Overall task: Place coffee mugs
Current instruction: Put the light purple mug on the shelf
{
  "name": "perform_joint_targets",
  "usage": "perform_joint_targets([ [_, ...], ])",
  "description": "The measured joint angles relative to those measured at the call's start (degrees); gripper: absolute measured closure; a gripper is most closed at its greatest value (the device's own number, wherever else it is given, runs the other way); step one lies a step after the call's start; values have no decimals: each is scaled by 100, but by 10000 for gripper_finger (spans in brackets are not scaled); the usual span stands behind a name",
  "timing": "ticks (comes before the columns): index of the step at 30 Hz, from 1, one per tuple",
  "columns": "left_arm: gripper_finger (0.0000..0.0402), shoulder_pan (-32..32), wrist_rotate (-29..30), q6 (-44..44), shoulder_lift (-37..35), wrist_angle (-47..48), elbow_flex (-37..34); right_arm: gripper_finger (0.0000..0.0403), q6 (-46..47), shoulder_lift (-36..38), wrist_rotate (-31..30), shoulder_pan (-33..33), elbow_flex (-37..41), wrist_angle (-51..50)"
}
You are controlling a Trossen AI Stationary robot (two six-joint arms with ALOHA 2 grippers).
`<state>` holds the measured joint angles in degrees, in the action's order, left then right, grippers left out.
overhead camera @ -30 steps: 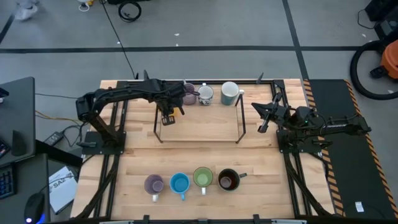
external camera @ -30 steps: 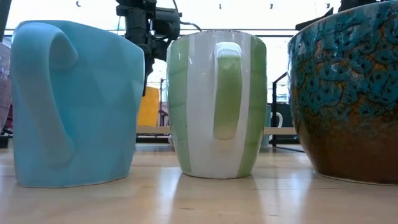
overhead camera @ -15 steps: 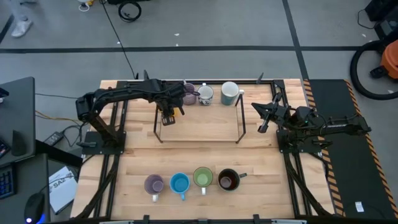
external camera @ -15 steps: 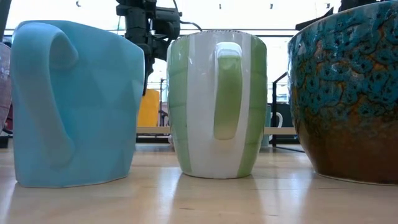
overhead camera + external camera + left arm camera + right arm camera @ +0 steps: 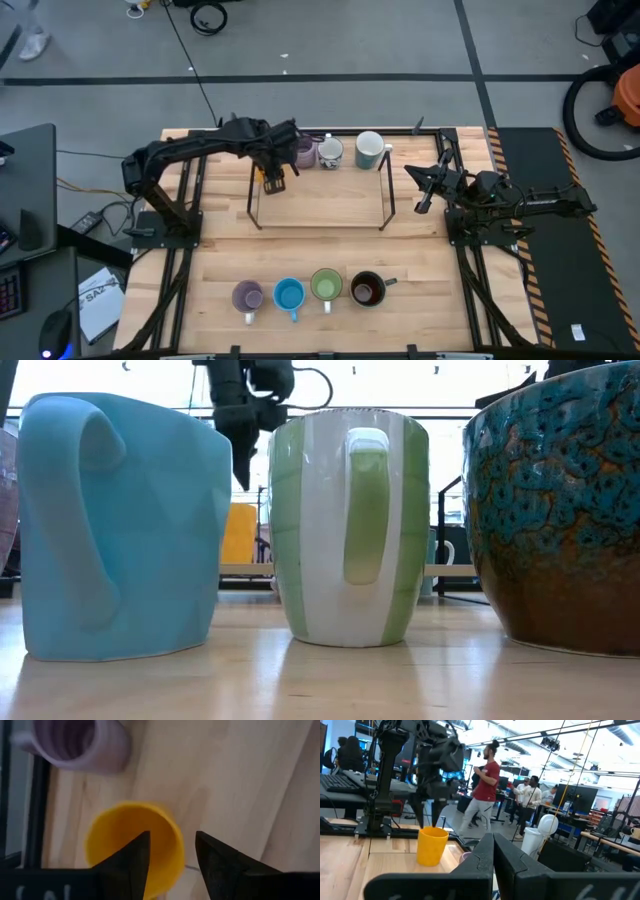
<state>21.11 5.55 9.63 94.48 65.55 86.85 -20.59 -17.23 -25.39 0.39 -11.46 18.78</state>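
Note:
The orange mug (image 5: 432, 846) stands upright on its base at the table's far left, next to the purple mug (image 5: 305, 152), the white patterned mug (image 5: 330, 153) and the pale white-blue mug (image 5: 369, 148). My left gripper (image 5: 172, 837) hangs open just above the orange mug (image 5: 132, 845). One finger is over the mug's mouth and the other is outside its wall, and neither touches it. Lavender (image 5: 248, 296), blue (image 5: 289, 294), green (image 5: 326, 285) and dark (image 5: 367, 289) mugs stand in a row near the front edge. My right gripper (image 5: 420, 200) waits shut at the right.
A wooden shelf with a black wire frame (image 5: 385, 190) stands at the table's far middle, under the far row of mugs. In the low view the blue mug (image 5: 120, 525), the green mug (image 5: 348, 525) and the dark mug (image 5: 560, 510) fill the foreground. People stand in the room beyond the table.
My left gripper has opened and let go of the orange mug, then risen straight up from it, drifting slightly toward the far edge. The mug stays upright on the wooden shelf where it was.

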Motion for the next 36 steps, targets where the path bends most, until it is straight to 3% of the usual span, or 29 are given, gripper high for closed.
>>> perform_joint_targets([
  [6, 238, 21, 300, 12, 65, -362, 208, 394, -14, 0, 2, 1, 0, 75],
  [11, 248, 145, 178, 9, 313, -512, 337, 394, -39, 0, 7, 1, 0, 127],
  [23, 258, 414, -43, 755, 1517, -309, 1383, 394, -125, 0, 11, -1, 0, 176],
  [36, 258, 779, -276, 1579, 1814, -830, 1383, 394, -147, 0, 20, -1, 0, 171],
])
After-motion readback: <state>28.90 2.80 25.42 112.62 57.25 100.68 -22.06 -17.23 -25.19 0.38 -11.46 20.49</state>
